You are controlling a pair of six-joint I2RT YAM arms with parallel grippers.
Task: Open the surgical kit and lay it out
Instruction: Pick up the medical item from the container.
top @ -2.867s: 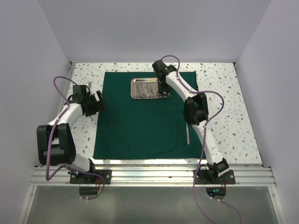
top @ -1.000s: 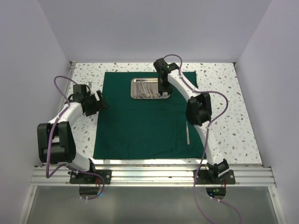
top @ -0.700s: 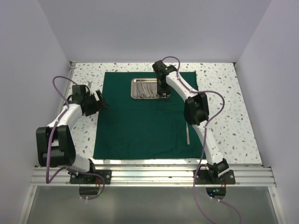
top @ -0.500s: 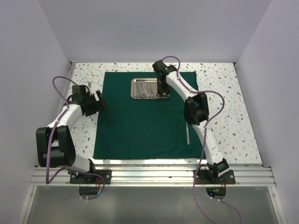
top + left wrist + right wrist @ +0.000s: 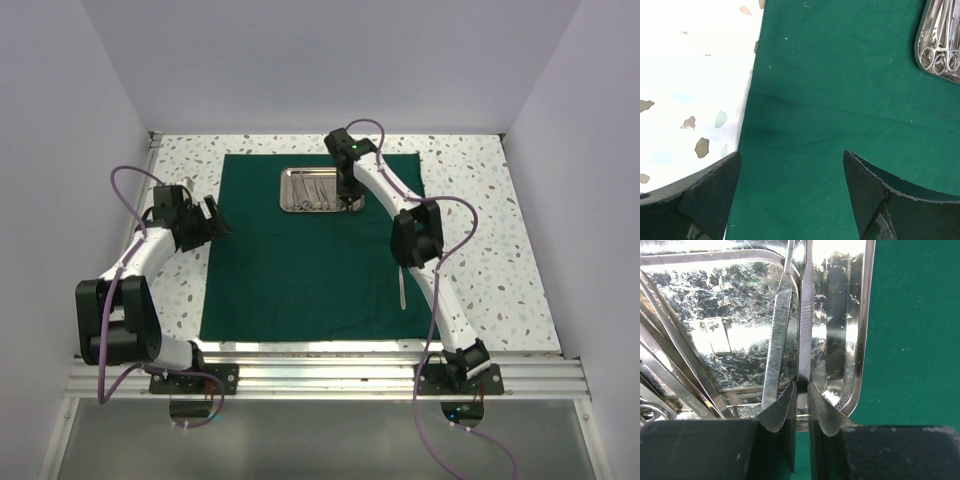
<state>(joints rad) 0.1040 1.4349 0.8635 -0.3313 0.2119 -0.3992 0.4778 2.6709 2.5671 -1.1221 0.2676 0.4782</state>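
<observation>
From above, the green cloth (image 5: 300,270) lies spread flat mid-table, with the steel tray (image 5: 283,190) on its upper middle. One laid-out instrument (image 5: 402,285) rests near the cloth's right edge, its length running up and down the frame. The right gripper (image 5: 346,198) is down at the tray's right end, and the left gripper (image 5: 215,222) is at the cloth's left edge. In the left wrist view, the left gripper's jaws stand wide apart over the cloth's left hem and hold nothing; the tray's corner shows at upper right. In the right wrist view, the right gripper's jaws are pinched on a slim instrument (image 5: 805,325) lying along the tray's right wall. Its long axis points straight up the frame, away from the fingers. A clean lift probably wants a straight, level rise, clear of the neighbouring tweezers (image 5: 777,340) and the rim.
</observation>
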